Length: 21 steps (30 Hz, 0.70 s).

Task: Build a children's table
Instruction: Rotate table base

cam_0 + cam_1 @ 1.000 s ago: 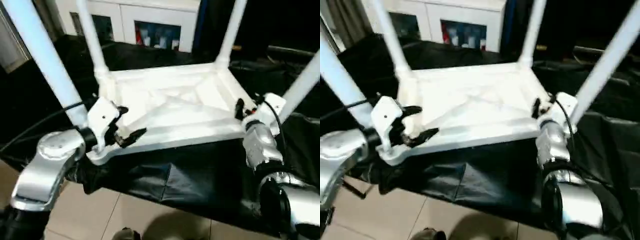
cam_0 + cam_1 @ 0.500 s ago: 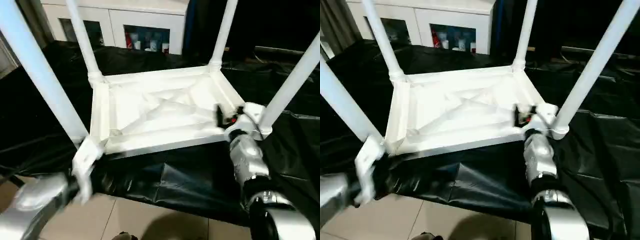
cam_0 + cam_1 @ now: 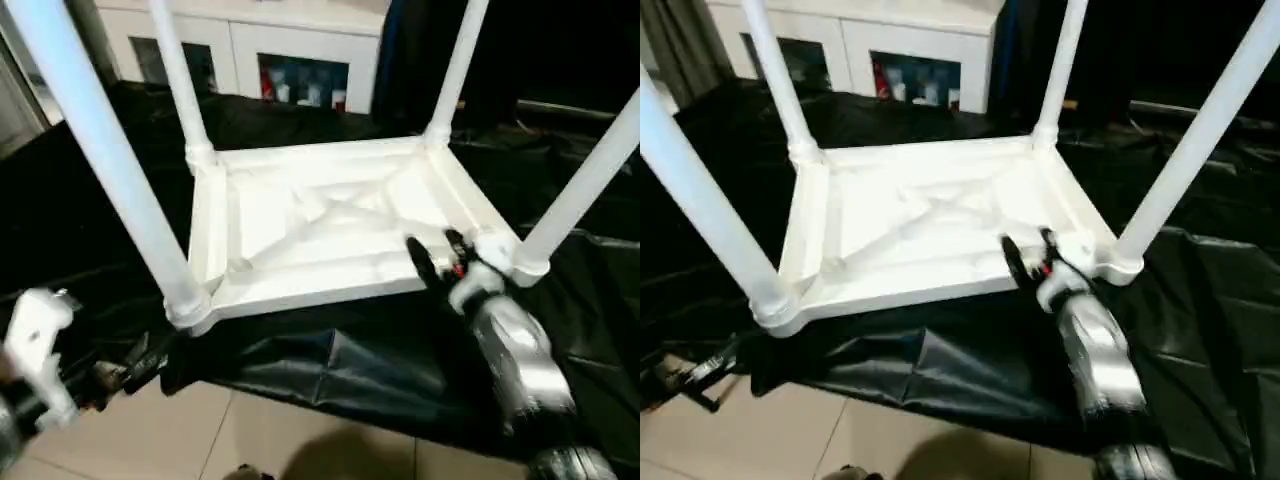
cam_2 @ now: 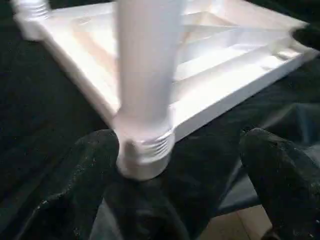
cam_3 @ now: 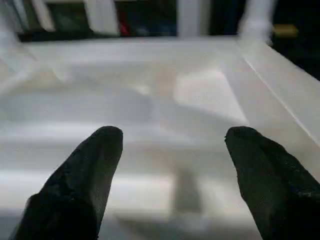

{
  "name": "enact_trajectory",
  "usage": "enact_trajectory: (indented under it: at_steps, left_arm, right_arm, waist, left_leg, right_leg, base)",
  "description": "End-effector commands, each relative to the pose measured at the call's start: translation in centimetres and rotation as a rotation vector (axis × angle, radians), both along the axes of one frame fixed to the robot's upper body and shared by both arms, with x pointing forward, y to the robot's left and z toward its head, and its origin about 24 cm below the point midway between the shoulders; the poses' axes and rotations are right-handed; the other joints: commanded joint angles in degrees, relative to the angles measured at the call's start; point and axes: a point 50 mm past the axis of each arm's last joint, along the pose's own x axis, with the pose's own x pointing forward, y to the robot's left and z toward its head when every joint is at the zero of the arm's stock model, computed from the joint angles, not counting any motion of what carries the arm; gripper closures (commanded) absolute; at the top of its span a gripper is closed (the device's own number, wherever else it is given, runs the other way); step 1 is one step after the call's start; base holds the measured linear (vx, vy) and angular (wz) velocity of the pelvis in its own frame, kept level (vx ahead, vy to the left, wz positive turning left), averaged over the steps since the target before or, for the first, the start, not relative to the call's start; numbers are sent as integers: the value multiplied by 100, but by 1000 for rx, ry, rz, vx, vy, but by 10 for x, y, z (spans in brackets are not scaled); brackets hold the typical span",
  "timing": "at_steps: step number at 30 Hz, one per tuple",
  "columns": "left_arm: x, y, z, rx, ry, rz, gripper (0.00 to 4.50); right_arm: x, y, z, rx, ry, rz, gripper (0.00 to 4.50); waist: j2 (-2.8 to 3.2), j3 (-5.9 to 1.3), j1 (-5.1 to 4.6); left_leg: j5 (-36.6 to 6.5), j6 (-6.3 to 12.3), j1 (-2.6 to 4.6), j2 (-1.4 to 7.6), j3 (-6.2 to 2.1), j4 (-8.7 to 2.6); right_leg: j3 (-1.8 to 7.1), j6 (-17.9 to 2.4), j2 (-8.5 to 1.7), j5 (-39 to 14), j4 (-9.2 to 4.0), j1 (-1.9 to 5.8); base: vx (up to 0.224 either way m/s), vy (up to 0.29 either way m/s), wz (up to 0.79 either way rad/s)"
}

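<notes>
Black cloth (image 3: 400, 370) covers the work surface, its near edge hanging toward a tiled floor (image 3: 300, 440). White cabinet (image 3: 300, 40) with glass doors stands at the far side. On the cloth, in the middle of the scene, the children's table (image 3: 330, 230) lies upside down, ribbed underside up, with all four tube legs standing in the corner sockets: near-left leg (image 3: 110, 160), far-left leg (image 3: 180, 90), far-right leg (image 3: 455, 70), near-right leg (image 3: 585, 180). The silver right forearm (image 3: 520, 360) reaches in from the near right. The right gripper (image 3: 437, 258) sits at the table's near edge, just left of the near-right leg, its two black fingers spread apart and holding nothing. The left gripper (image 4: 185, 165) is low at the near left, off the cloth's edge, near the foot of the near-left leg; its fingers (image 4: 80, 185) are wide apart and empty.
</notes>
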Motion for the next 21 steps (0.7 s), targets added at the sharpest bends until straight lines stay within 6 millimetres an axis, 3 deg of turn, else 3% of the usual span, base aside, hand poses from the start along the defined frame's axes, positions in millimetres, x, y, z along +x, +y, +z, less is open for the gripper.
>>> enact_trajectory:
  at_steps: [1,3,6,8,11,13,14,16,20,21]
  left_arm:
    - [0,3,4,19,-23,27,7]
    - [3,1,6,20,-64,42,7]
    - [14,-9,12,-25,-131,37,7]
    - [23,-13,12,-15,-145,38,7]
    - [33,-16,12,-40,-167,60,7]
    - [35,-16,11,-33,-164,68,7]
    - [40,-15,7,1,-158,90,7]
    - [45,-17,4,6,-159,111,7]
    - [51,-31,3,-57,-171,96,7]
    - [53,-40,4,-90,-180,71,7]
  right_arm:
    - [0,-3,6,12,-14,-22,79]
    - [-7,-5,2,9,11,-32,79]
    - [-10,-7,-8,-43,67,-82,79]
    - [-8,-16,-13,-84,118,-214,79]
    - [-9,-23,-18,-68,162,-340,79]
    - [-10,-22,-19,-55,169,-352,79]
    - [-12,-18,-20,-58,175,-343,79]
    - [-15,-13,-22,-68,179,-330,79]
    - [-14,-8,-22,-82,183,-354,79]
    - [-12,-7,-21,-89,179,-379,79]
  waist:
    - [16,-257,-25]
    - [-11,-247,-30]
    - [23,-268,-20]
    - [0,-265,-34]
    - [14,-278,-45]
    - [13,-270,-52]
    - [3,-248,-66]
    - [6,-272,-68]
    - [11,-295,-73]
    - [-17,-300,-81]
  left_leg:
    - [-2447,-114,152,292,-181,-547]
    - [-2474,-109,151,292,-188,-551]
    - [-2571,-218,194,285,-201,-554]
    - [-2621,-283,184,277,-211,-563]
    - [-2753,-367,222,260,-204,-547]
    - [-2875,-386,229,256,-214,-550]
    - [-3104,-411,250,242,-233,-553]
    - [-3156,-432,290,238,-242,-539]
    - [-3068,-446,242,257,-260,-569]
    - [-3067,-438,243,257,-251,-566]
  right_leg:
    - [300,-518,-268,-2428,-559,77]
    - [297,-430,-265,-2566,-589,72]
    - [284,-398,-263,-2623,-599,53]
    - [272,-370,-258,-2650,-589,59]
    - [273,-309,-247,-2674,-602,26]
    - [269,-268,-250,-2777,-622,22]
    - [243,-139,-247,-3150,-677,17]
    - [246,-63,-257,-3263,-684,7]
    - [245,-186,-256,-2865,-640,46]
    - [245,-194,-252,-2830,-640,43]
  base:
    - [0,0,0]
    - [0,0,0]
    - [0,0,0]
    - [0,0,0]
    - [0,0,0]
    - [0,0,0]
    - [0,0,0]
    - [0,0,0]
    - [0,0,0]
    - [0,0,0]
